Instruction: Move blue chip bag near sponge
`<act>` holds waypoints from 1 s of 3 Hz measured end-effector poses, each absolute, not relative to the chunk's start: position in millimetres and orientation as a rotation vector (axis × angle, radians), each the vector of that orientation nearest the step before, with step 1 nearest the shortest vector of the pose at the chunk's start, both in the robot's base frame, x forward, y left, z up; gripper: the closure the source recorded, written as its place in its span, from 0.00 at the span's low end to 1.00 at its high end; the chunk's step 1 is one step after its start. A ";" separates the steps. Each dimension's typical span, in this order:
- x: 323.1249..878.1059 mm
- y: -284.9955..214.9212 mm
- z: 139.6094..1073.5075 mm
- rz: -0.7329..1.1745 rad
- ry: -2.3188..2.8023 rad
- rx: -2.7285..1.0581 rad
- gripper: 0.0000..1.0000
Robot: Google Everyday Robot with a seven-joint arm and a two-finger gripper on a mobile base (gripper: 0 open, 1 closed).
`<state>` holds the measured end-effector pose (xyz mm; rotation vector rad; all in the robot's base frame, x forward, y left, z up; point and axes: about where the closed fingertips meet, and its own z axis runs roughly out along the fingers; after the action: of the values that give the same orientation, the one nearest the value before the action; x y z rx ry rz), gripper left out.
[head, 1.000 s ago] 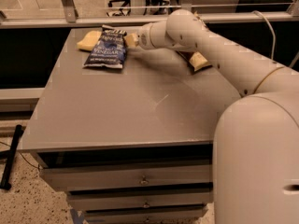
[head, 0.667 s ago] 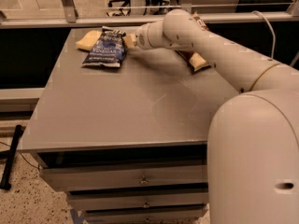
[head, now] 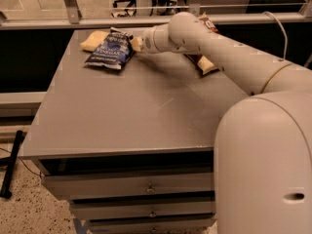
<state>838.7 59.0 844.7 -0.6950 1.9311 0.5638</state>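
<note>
While flat, blue chip bag [head: 109,50] beside tool [head: 137,43].

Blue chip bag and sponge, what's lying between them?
Nothing: in the camera view the blue chip bag abuts the sponge. The gripper sits at the bag's opposite edge.

Tool [head: 137,43] at right edge of blue chip bag [head: 109,51], sponge [head: 92,41] just behind it, on grey table [head: 146,116]
</note>
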 end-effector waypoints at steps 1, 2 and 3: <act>836.6 52.4 843.7 0.551 1.934 -0.687 0.12; 829.5 39.0 847.4 0.532 1.927 -0.690 0.00; 810.8 17.5 855.9 0.505 1.902 -0.729 0.00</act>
<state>810.8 17.5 855.9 -0.7294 1.9021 0.5051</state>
